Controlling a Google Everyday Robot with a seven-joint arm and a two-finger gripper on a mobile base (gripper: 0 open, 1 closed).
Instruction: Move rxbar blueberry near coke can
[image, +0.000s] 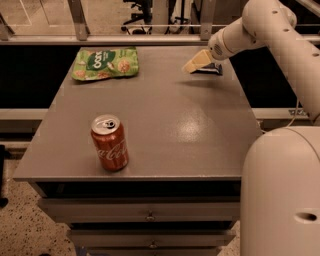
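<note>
The coke can (109, 143) stands upright near the front left of the grey table (165, 125), red with a silver top. The rxbar blueberry (212, 69) lies flat at the far right of the table, a dark navy wrapper partly hidden by my gripper. My gripper (197, 62) hangs from the white arm that reaches in from the right. It is right at the bar's left end, just above the table top. The bar is far from the can, across the table.
A green chip bag (105, 62) lies flat at the far left of the table. Drawers (150, 217) are under the table's front edge. The robot's white body (280, 195) fills the lower right. A railing (125, 37) runs behind the table.
</note>
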